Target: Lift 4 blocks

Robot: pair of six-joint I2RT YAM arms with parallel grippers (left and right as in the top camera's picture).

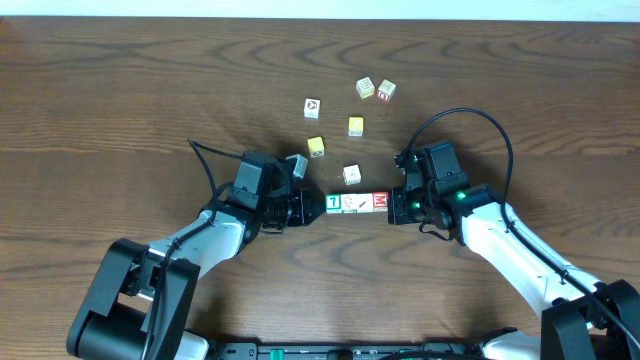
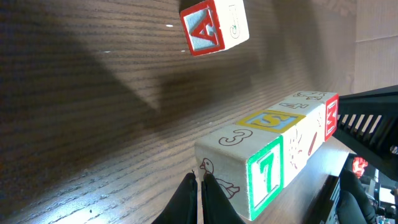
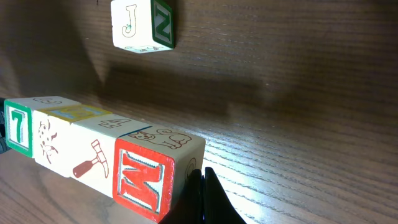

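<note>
Four blocks form one straight row, squeezed end to end between my two grippers. At the left end is the green "7" block (image 1: 333, 202) (image 2: 264, 177) (image 3: 18, 127). Two white picture blocks (image 1: 355, 202) fill the middle: one is yellow-edged (image 2: 273, 121), the other shows a hammer (image 3: 93, 158). The red "M" block (image 1: 379, 202) (image 3: 143, 180) (image 2: 331, 115) ends the row on the right. My left gripper (image 1: 318, 204) (image 2: 200, 177) is shut, its tips pressed against the "7" block's end face. The shut right gripper (image 1: 393, 205) (image 3: 202, 171) pushes on the "M" block's end. The row seems raised off the table.
Several loose cubes lie beyond the row: a white one (image 1: 351, 174) just behind it, yellow ones (image 1: 316, 147) (image 1: 356, 126), and others (image 1: 312, 106) (image 1: 365, 88) (image 1: 386, 91) farther back. A red "A" cube (image 2: 214, 26) and a "J" cube (image 3: 142, 25) show in the wrist views.
</note>
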